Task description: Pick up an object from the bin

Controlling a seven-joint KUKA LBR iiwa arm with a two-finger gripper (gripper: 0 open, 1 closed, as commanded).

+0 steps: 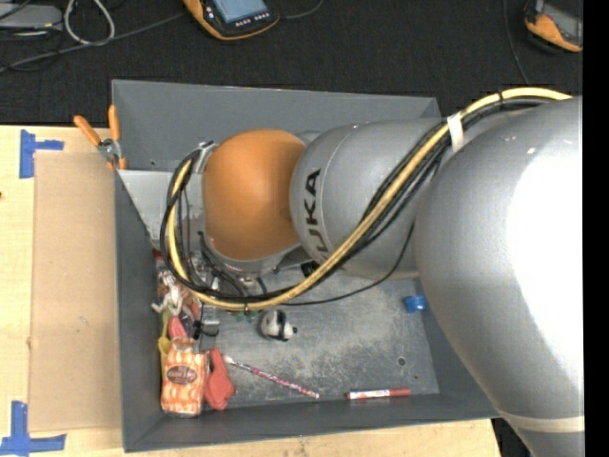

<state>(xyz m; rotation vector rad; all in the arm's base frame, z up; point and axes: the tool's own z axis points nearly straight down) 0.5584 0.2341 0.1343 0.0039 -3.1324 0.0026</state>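
My gripper (221, 268) is low over the left part of the bin, mostly hidden under the arm's orange cover. Just below it, against the left wall, lies a small heap of things (175, 303) in red, white and tan. A small white and black round object (277, 326) rests on the bin floor just right of the gripper. Further towards the front left corner are an orange patterned packet (184, 384) and a red floppy piece (220, 381) beside it.
A thin pink striped stick (277, 379) lies slanted on the floor near the front. A red and white pen (379, 394) lies along the front wall. A small blue piece (413, 304) sits at the right, by the arm, which covers the bin's back and right.
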